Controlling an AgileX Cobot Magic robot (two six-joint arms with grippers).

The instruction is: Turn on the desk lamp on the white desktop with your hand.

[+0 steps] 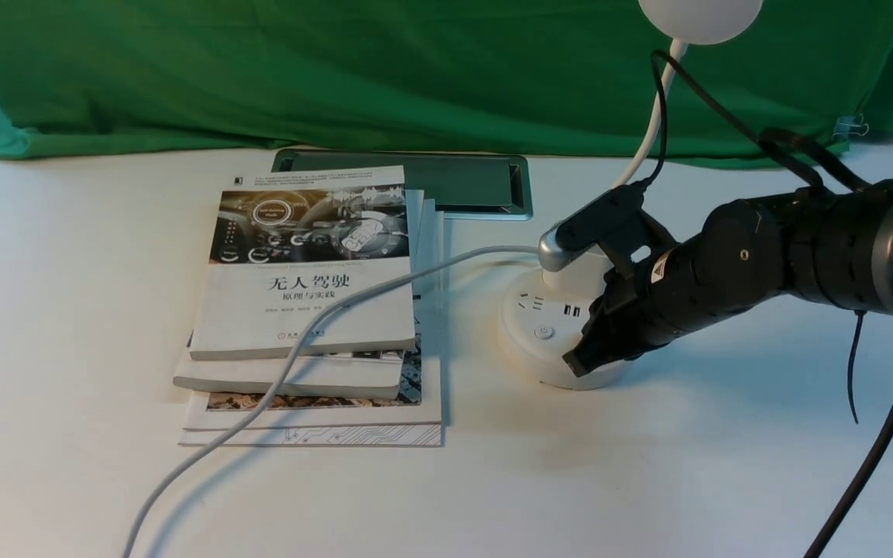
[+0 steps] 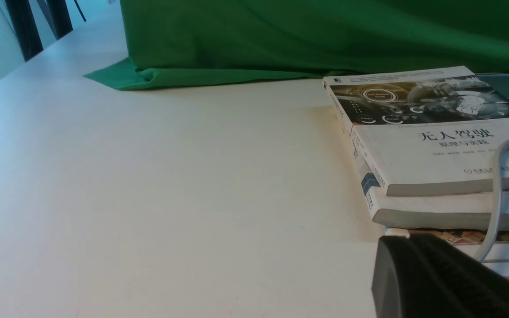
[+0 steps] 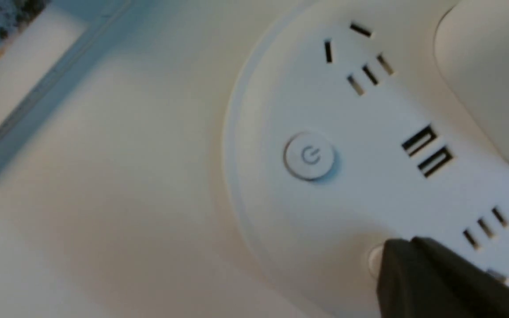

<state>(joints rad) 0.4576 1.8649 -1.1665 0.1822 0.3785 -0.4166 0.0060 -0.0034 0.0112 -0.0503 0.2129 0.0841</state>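
Note:
The white desk lamp stands on the white desktop (image 1: 67, 271) right of centre, with its round base (image 1: 528, 353), thin neck (image 1: 652, 124) and disc head (image 1: 701, 17). The base carries sockets, USB ports and a power button (image 3: 310, 155), which also shows in the front view (image 1: 544, 332). My right gripper (image 1: 578, 363) is shut, and its tip (image 3: 396, 265) is moving over the base. It covers most of a second small button (image 3: 374, 260). My left gripper (image 2: 396, 265) is shut and empty, low over the desktop near the books.
A stack of books (image 1: 307, 263) lies left of the lamp, with the lamp's white cable (image 1: 338, 310) draped over it. The grey-rimmed hatch (image 1: 454, 182) is behind the books. Green cloth (image 1: 338, 70) covers the back. Black cables (image 1: 873, 457) hang from my right arm.

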